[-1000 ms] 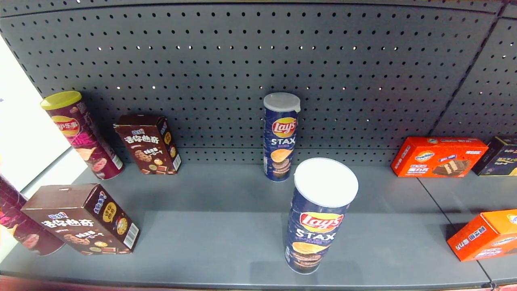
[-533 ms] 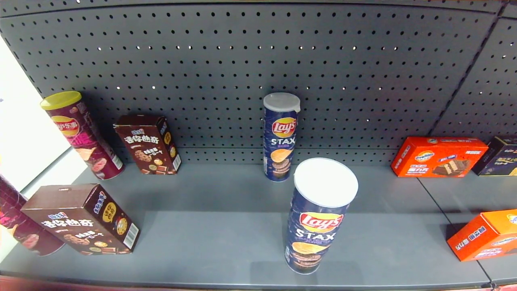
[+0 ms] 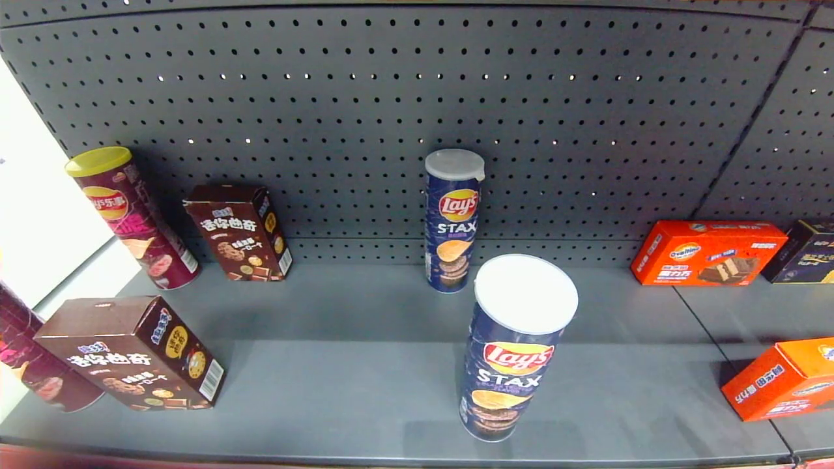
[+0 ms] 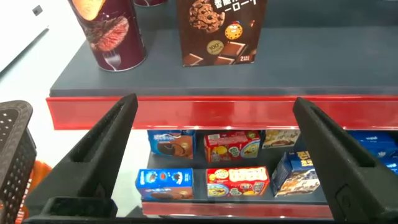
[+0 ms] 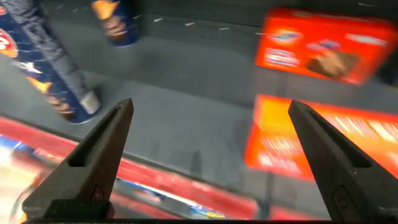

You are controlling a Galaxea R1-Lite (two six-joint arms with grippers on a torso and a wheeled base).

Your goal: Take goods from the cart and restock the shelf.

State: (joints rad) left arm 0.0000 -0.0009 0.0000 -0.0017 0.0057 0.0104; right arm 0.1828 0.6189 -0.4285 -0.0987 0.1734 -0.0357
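Note:
The grey shelf [image 3: 339,365] carries two upright blue chip cans, one near the front [image 3: 511,365] and one by the back panel [image 3: 453,221]. My left gripper [image 4: 214,99] stands open and holds nothing. It is just in front of the shelf's red edge [image 4: 348,112], below a maroon can [image 4: 112,31] and a brown cookie box [image 4: 221,28]. My right gripper [image 5: 210,104] is open and holds nothing too. It hovers at the shelf front between the front blue can [image 5: 46,68] and an orange box [image 5: 273,137].
On the left stand two maroon cans [image 3: 130,218] [image 3: 32,371] and two brown cookie boxes [image 3: 238,231] [image 3: 130,352]. Orange boxes [image 3: 707,253] [image 3: 778,378] and a dark box [image 3: 805,251] lie on the right. A black basket [image 4: 12,155] and a stocked lower shelf [image 4: 233,174] are below.

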